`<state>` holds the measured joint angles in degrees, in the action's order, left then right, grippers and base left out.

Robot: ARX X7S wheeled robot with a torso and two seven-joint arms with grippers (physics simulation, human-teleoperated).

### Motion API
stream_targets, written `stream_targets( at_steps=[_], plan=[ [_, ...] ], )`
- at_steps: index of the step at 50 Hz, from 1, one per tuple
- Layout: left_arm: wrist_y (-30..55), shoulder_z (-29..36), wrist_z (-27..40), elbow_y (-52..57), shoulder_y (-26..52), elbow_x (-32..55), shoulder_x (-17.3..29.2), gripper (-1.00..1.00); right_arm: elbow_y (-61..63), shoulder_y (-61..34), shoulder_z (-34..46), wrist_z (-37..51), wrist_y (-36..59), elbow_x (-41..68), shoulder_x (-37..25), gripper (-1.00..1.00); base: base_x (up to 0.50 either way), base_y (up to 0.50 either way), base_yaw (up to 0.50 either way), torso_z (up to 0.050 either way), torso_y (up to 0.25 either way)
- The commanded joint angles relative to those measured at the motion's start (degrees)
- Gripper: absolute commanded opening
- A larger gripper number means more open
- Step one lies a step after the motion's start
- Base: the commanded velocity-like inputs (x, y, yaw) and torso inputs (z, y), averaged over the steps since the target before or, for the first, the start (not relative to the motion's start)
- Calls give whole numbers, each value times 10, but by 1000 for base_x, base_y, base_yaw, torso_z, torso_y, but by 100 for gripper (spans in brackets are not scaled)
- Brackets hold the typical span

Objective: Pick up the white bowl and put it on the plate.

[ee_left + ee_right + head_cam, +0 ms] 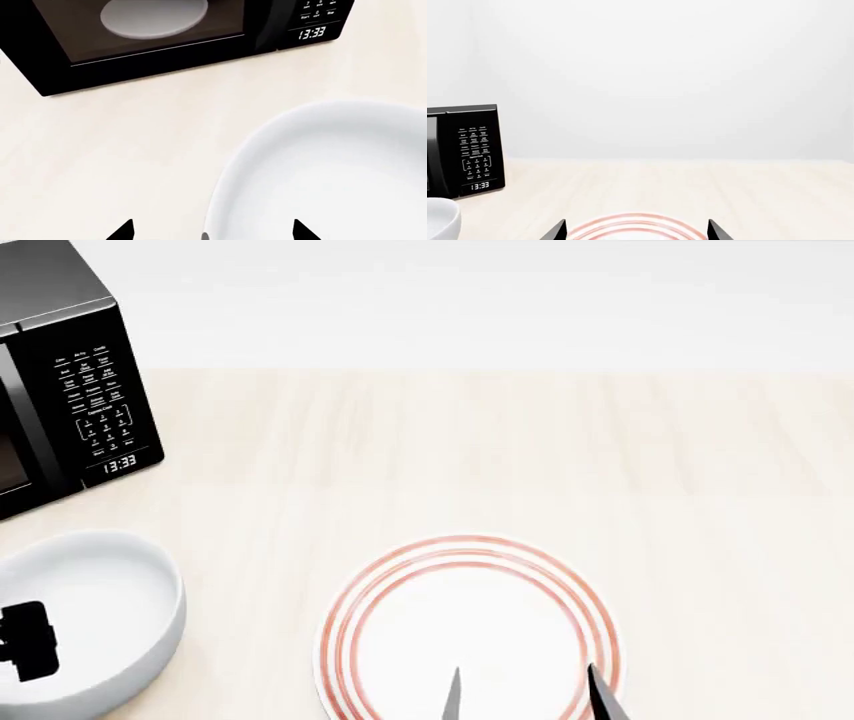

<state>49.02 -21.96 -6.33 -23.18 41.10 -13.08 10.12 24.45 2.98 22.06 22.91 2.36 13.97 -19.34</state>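
Pale wooden table carries a microwave; beside it the white bowl, left pincer wide astride its rim; the plate beyond, under the wide right pincer.

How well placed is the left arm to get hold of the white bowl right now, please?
Probably well placed: the left gripper is open with one fingertip on each side of the white bowl's rim, and nothing blocks it.
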Motion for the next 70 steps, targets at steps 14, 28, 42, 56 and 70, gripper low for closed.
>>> stream_targets(
  at_steps=[14, 28, 42, 56, 70],
  plan=[
    [-13, -10, -8, -18, 0, 3, -8, -100, -1, -2, -9, -11, -2, -9, 7, 100, 0, 0, 0, 0, 0],
    [-19, -29, -2, -5, -6, 17, -10, -100, -5, -4, -7, -10, -4, -9, 6, 100, 0, 0, 0, 0, 0],
    [-10, -55, 1, 20, -2, 37, -12, -100, -7, -4, -4, -8, -6, -8, 5, 100, 0, 0, 0, 0, 0],
    [46, -84, 3, 102, 24, 56, -14, -100, -9, -5, -2, -7, -8, -6, 3, 100, 0, 0, 0, 0, 0],
    [128, -86, -9, 187, 52, 82, -43, -100, -8, -7, -1, -4, -7, -3, 2, 100, 0, 0, 0, 0, 0]
  ],
)
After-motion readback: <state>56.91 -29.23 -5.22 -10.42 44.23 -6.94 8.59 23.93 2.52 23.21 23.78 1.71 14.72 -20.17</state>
